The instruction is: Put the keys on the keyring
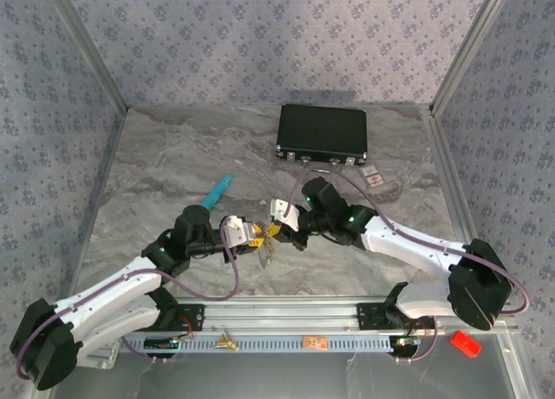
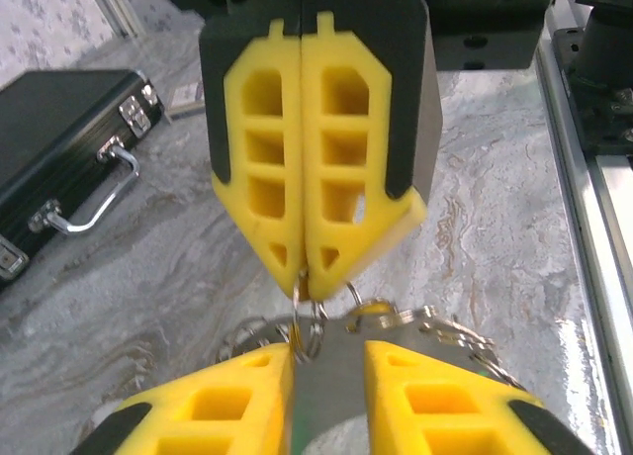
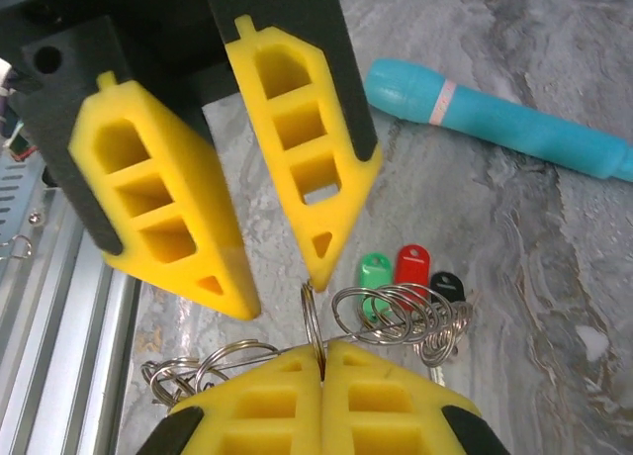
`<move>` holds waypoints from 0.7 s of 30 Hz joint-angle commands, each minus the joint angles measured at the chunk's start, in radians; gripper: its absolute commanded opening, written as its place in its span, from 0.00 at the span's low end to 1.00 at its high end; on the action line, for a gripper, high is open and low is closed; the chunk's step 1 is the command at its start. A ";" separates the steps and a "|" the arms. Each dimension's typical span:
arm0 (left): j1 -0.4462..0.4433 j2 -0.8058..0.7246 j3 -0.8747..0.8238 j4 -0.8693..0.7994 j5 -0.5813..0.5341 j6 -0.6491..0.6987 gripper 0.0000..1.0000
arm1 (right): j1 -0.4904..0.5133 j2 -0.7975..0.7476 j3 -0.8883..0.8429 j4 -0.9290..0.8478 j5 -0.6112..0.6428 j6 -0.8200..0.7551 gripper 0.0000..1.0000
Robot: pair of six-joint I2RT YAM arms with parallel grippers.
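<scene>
A marbled table [image 1: 173, 156] between patterned walls carries the work at its near middle. By judgement, the keyring [image 3: 311, 312] should be held steady and its wire end exposed so that the keys, not clearly made out here, can be slid on. The right gripper [image 3: 323, 351] is clamped on the keyring's thin wire. The left gripper [image 3: 280, 292] is narrowly parted and empty, just above it.

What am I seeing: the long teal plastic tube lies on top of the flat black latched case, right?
Not on top. The long teal plastic tube lies on the grey marbled table, apart from the flat black latched case; the top external view shows it.
</scene>
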 commanded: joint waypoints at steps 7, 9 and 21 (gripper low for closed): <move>-0.005 0.002 0.071 -0.106 -0.018 0.026 0.31 | 0.023 0.036 0.143 -0.232 0.099 -0.073 0.00; -0.005 0.008 0.075 -0.106 -0.011 0.024 0.31 | 0.029 0.044 0.160 -0.248 0.107 -0.079 0.00; -0.005 0.035 0.087 -0.097 -0.006 0.010 0.30 | 0.064 0.087 0.222 -0.290 0.116 -0.099 0.00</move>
